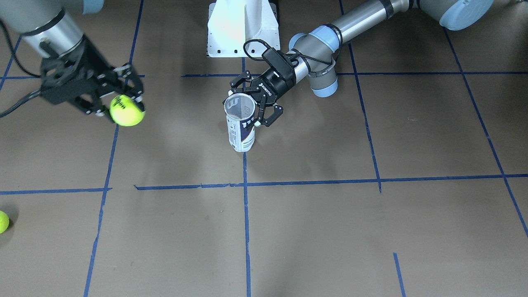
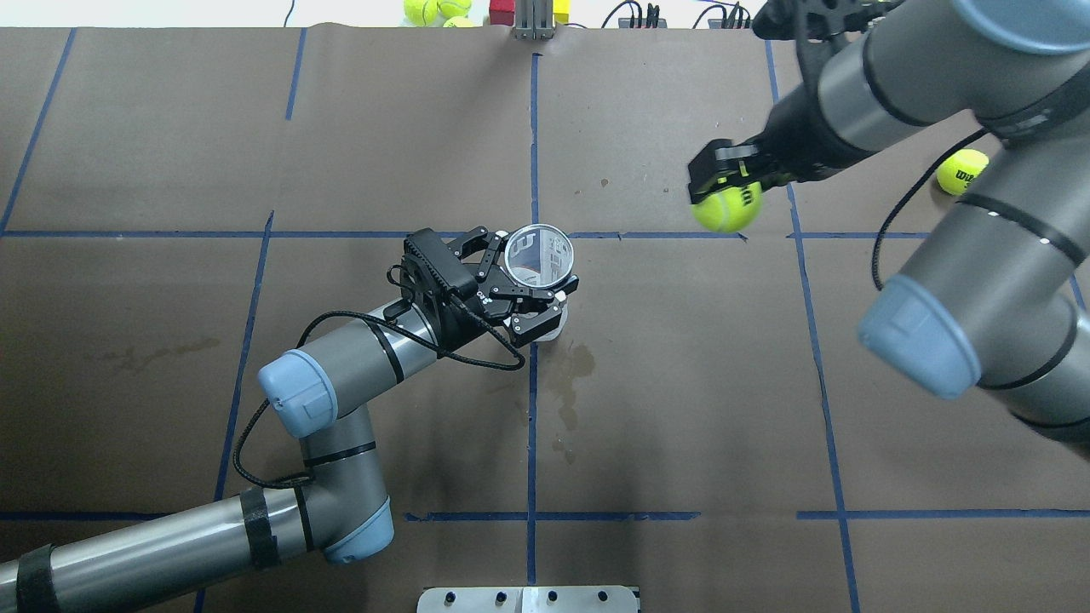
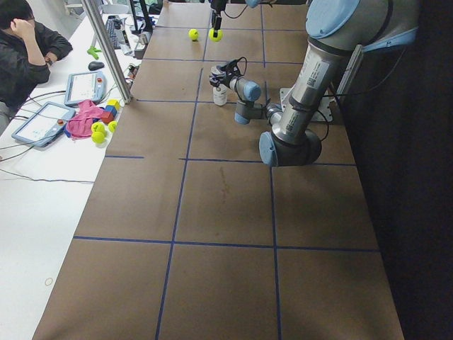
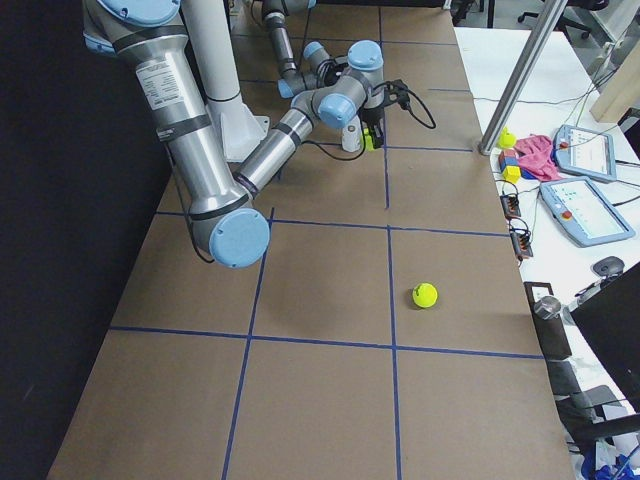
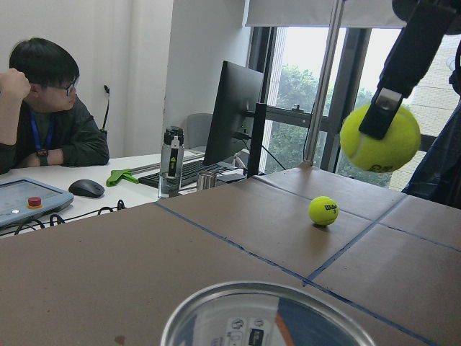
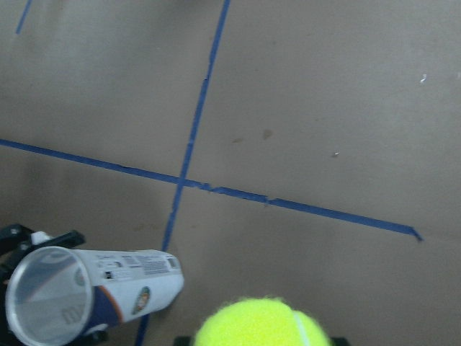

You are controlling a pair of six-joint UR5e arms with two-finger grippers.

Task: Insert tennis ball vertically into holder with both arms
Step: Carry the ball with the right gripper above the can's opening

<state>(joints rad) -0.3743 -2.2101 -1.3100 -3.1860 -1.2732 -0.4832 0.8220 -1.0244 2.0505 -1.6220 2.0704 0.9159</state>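
The left gripper [image 2: 532, 283] was clamped on the holder [image 2: 538, 254], one finger on the can's far side and one on its near side, just below the rim. The overhead view hid the holder's lower body and foot under the fingers. The left wrist view caught only the arc of its open rim at the bottom edge and none of the fingers.

The right gripper [image 2: 729, 177] was closed on the tennis ball [image 2: 725, 209] and held it in the air. The right wrist view cut the ball off at its lower edge and hardly showed the fingers.

The holder stood upright on the table [image 2: 681, 409], its long axis vertical and its open mouth facing up, beside the centre tape line [image 2: 531, 426]. The held ball hung well apart from it, to the right and a little farther out.

A second ball [image 2: 962, 170] lay on the table at the far right, half cut off in the front-facing view.
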